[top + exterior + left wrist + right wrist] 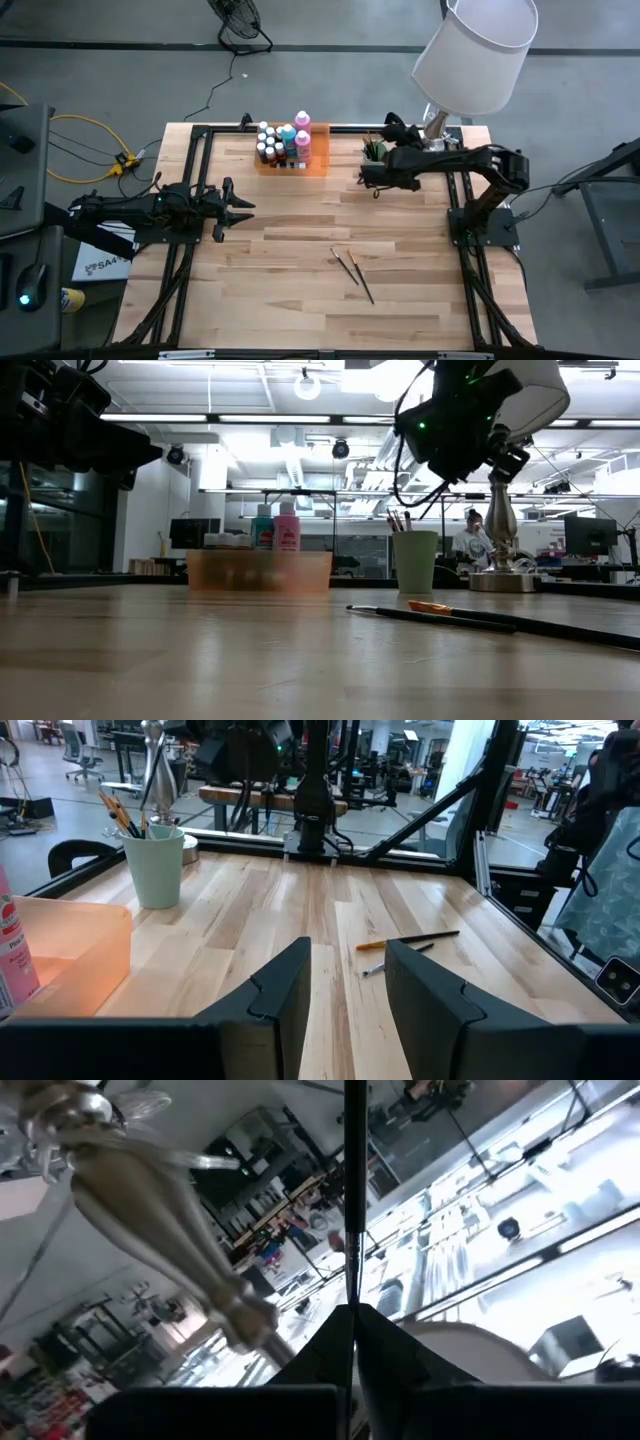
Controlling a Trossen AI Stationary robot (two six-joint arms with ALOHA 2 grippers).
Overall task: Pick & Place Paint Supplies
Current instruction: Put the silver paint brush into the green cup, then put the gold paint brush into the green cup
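- My right jaws [372,178] hang beside the green cup [374,151], at the far right part of the table [300,290]. They are closed on a thin dark brush [352,1200], whose shaft runs straight out from between my fingertips in the right wrist view.
- The held brush has its long axis along my fingers. In that view it points up past the lamp stem [170,1230] toward the ceiling, so I judge the wrist is tilted upward.
- The cup stands just beside my right jaws and already holds several brushes [120,815] upright. I judge the coming move to be a placement into it. That calls for turning the brush end down over the cup mouth.
- My left jaws [345,980] wait well above the left part of the table, partly open and empty.
- Two loose brushes [352,270] lie on the table, nearer its front edge. They are roughly side by side, and their long axes run diagonally. They lie ahead of my left jaws, slightly to one side. My right jaws are nearer to them in the high view.
- The paint bottles [285,143] stand packed in the orange tray [318,160], near the far edge.
- Writing: a bottle label [12,945] shows print in the left wrist view. I cannot read it.
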